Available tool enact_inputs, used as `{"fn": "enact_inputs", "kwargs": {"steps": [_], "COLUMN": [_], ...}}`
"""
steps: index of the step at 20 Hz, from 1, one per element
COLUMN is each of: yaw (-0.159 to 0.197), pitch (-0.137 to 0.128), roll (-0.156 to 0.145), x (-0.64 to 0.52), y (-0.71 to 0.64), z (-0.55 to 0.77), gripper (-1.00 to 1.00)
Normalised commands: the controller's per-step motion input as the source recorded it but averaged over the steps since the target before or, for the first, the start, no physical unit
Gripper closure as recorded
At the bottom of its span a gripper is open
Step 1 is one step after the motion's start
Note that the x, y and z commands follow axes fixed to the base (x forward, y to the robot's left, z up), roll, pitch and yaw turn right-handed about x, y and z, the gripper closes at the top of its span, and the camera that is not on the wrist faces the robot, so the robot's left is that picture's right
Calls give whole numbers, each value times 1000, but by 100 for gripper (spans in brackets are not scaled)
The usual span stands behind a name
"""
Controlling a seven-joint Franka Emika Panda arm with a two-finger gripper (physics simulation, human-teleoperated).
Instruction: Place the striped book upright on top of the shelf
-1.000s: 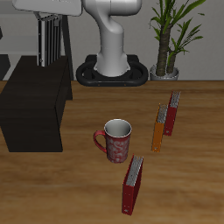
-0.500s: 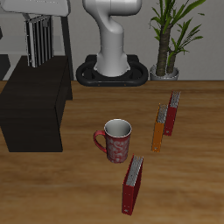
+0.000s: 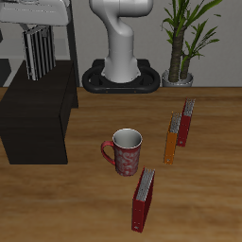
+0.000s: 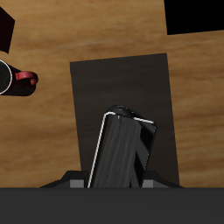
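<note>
The striped book (image 3: 39, 53), thin with black and light-grey stripes, hangs upright in my gripper (image 3: 38, 30), which is shut on its upper part. It is held above the back part of the low matte-black shelf (image 3: 36, 118). I cannot tell whether its lower edge touches the shelf top. In the wrist view the book (image 4: 121, 150) shows end-on between the fingers, with the shelf top (image 4: 114, 79) below it.
A red mug (image 3: 125, 151) stands mid-table. A red book (image 3: 143, 199) stands near the front edge. An orange book (image 3: 171, 140) and another red book (image 3: 186, 122) stand farther back. A potted plant (image 3: 184, 43) stands beside the robot base (image 3: 120, 71).
My gripper has carried the striped book sideways, farther out over the shelf, and slightly lower. Nothing else has moved.
</note>
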Motion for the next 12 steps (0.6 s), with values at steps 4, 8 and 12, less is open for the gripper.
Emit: {"fn": "enact_inputs", "kwargs": {"steps": [4, 8, 12], "yaw": [-10, -4, -25], "pitch": [21, 76, 38], "roll": [1, -27, -13], "x": [107, 158, 86], "y": [60, -8, -17], "z": [-211, -252, -197], "gripper": [100, 100, -100]}}
